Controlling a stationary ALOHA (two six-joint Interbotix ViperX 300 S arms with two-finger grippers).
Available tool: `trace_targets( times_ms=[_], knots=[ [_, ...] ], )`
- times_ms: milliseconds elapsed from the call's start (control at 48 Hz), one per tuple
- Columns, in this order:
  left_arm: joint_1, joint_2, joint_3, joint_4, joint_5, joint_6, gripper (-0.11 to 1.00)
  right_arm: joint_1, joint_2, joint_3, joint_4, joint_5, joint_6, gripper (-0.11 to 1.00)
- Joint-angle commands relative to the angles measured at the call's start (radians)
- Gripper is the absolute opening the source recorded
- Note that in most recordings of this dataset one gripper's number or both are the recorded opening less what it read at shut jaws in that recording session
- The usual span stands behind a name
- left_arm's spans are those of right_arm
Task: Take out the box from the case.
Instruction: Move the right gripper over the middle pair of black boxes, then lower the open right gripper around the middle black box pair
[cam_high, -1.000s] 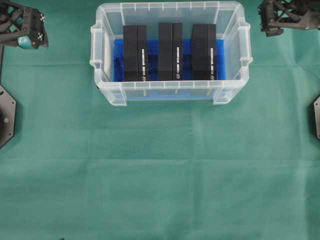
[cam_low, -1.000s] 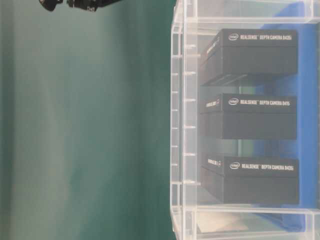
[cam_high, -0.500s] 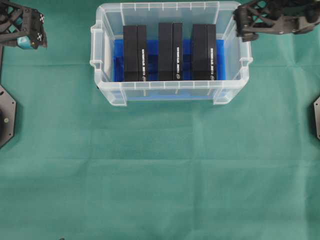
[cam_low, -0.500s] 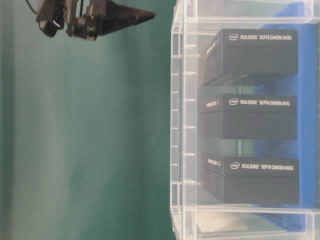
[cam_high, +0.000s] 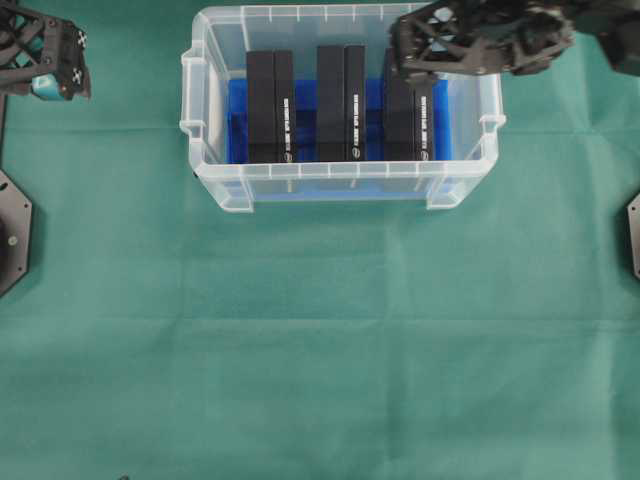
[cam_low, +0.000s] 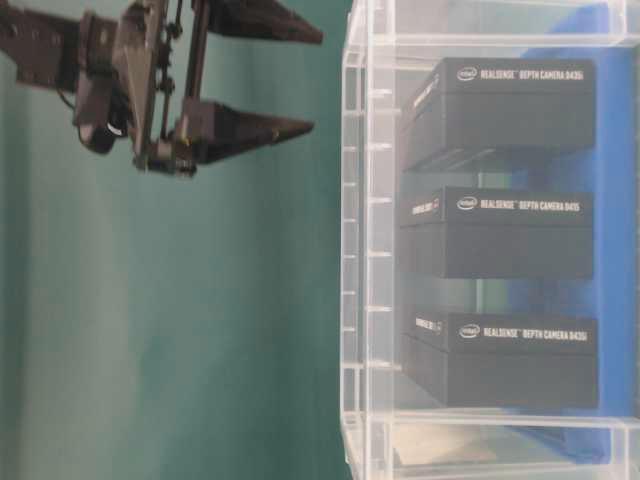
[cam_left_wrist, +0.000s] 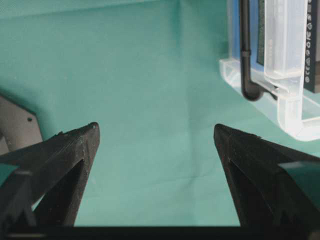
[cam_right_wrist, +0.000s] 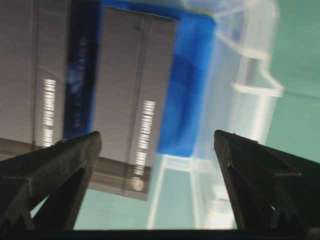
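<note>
Green cloth (cam_high: 320, 350) surrounds the case (cam_high: 340, 185); three boxes (cam_high: 340, 100) apparently upright.

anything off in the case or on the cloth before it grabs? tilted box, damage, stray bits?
Nothing stands out. Three black boxes stand on edge in a tidy row in the case: left box, middle box, right box, none tilted. The green cloth shows only soft creases. The right gripper hovers over the right box, jaws open.
</note>
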Motion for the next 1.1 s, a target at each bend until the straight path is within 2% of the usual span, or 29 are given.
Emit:
trace_targets(
  times_ms=[0, 125, 1083],
  knots=[
    [0.003, -0.003, -0.017, 0.005, -0.002, 0.000, 0.95, 0.012, 0.005, -0.043, -0.009, -0.005, 0.011, 0.95],
    [0.003, -0.005, -0.017, 0.005, -0.003, 0.005, 0.94, 0.028, 0.035, -0.069, -0.015, -0.005, 0.029, 0.95],
    [0.011, -0.005, -0.018, 0.005, -0.005, 0.006, 0.95, 0.084, 0.238, -0.307, -0.011, -0.023, 0.029, 0.95]
  ],
)
